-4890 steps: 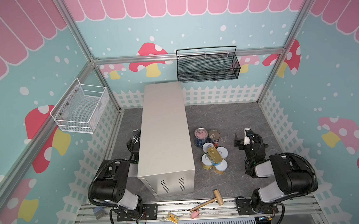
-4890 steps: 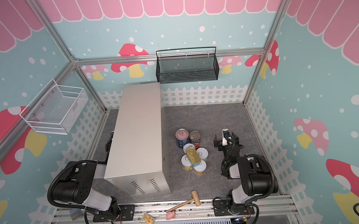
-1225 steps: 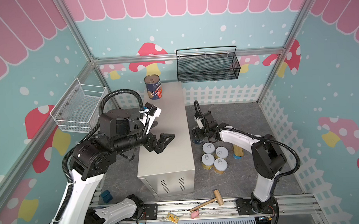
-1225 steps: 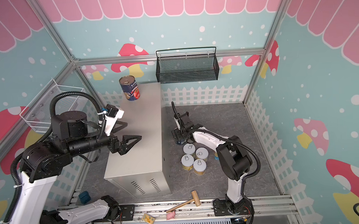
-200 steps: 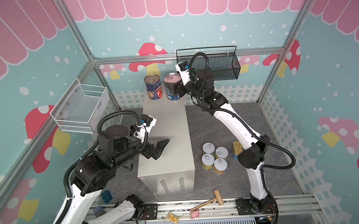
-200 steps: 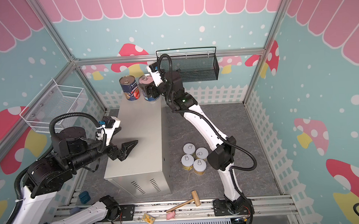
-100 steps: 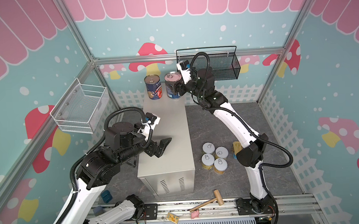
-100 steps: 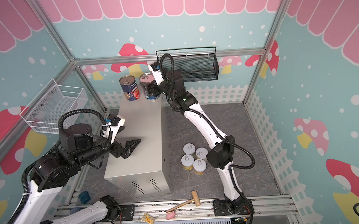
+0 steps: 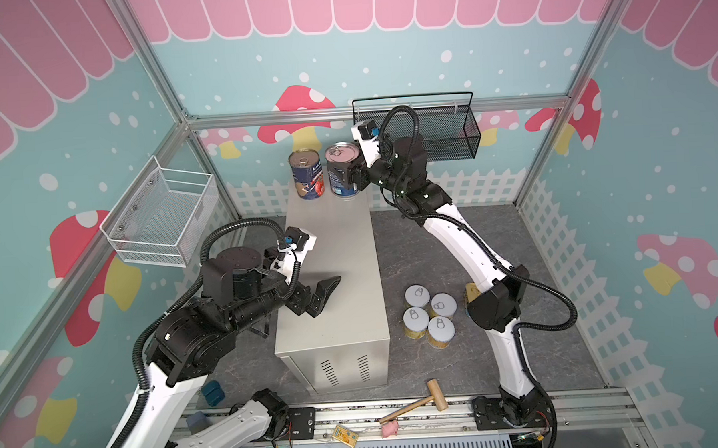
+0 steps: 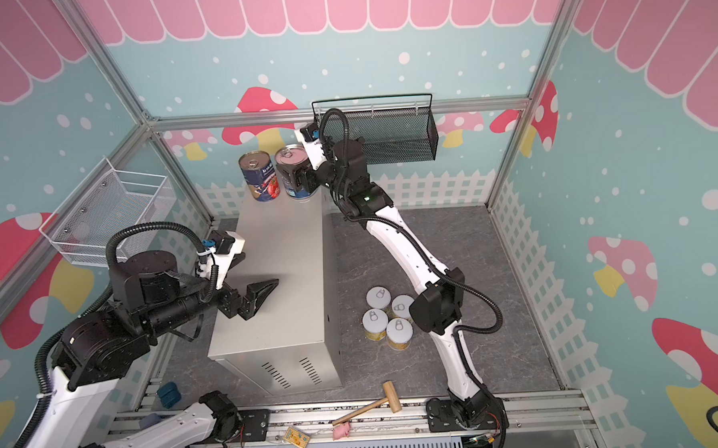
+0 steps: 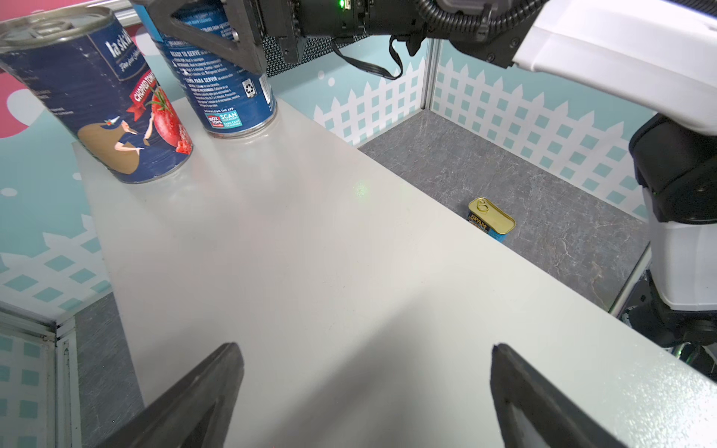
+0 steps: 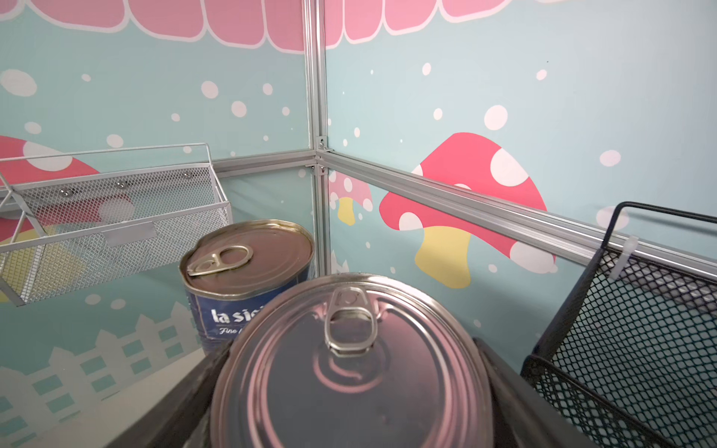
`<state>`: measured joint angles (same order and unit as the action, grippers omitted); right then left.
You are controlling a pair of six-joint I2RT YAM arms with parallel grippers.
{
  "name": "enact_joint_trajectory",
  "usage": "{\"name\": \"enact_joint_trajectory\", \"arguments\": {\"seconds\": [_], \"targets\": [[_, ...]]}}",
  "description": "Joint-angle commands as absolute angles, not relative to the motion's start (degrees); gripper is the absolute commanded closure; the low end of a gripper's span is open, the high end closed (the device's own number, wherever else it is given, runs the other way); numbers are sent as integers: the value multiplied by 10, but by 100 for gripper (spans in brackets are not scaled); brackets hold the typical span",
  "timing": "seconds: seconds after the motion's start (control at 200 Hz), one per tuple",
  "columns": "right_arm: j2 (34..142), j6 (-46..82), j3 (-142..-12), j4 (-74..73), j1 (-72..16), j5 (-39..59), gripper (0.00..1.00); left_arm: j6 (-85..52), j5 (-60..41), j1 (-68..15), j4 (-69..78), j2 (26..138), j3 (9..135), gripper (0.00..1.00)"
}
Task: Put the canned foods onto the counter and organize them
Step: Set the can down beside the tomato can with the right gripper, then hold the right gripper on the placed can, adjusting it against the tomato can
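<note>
Right gripper: the right gripper is clamped on the tall dark-blue-label can with a silver pull-tab lid. Its black wedge-shaped fingers flank the can's round wall on both sides.
Held can: upright, with its base on the far end of the counter, a long beige-grey metal box with a smooth flat top.
Neighbour can: the tall dark-blue tomato-label can with a gold-toned lid stands upright just beside it on the same end. I cannot tell whether the two touch.
Left gripper: the left gripper hangs over the middle of the counter top, its tapered matte-black fingers spread wide and empty.
Short cans: the four short yellow-label cans with silver pull-tab lids sit in a tight cluster on the grey marbled floor, beside the counter.
SPAM tin: the rectangular gold-topped SPAM tin stands on the floor near that cluster.
Counter end: vent slots are cut into its near face.
Surroundings: a black mesh basket hangs on the back wall and a white wire basket on the side wall. A wooden mallet lies by the front rail.
</note>
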<state>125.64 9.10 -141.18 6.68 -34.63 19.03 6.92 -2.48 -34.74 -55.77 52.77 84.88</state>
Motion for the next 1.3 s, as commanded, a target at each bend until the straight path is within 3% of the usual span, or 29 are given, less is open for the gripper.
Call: {"name": "enact_joint_trajectory", "arguments": {"seconds": [0.0, 1.296], "targets": [[1283, 101, -1415, 86, -353, 211, 35, 86, -19, -350, -550, 523, 845, 1], [1281, 101, -1413, 117, -353, 173, 34, 85, -20, -350, -548, 517, 839, 1]]}}
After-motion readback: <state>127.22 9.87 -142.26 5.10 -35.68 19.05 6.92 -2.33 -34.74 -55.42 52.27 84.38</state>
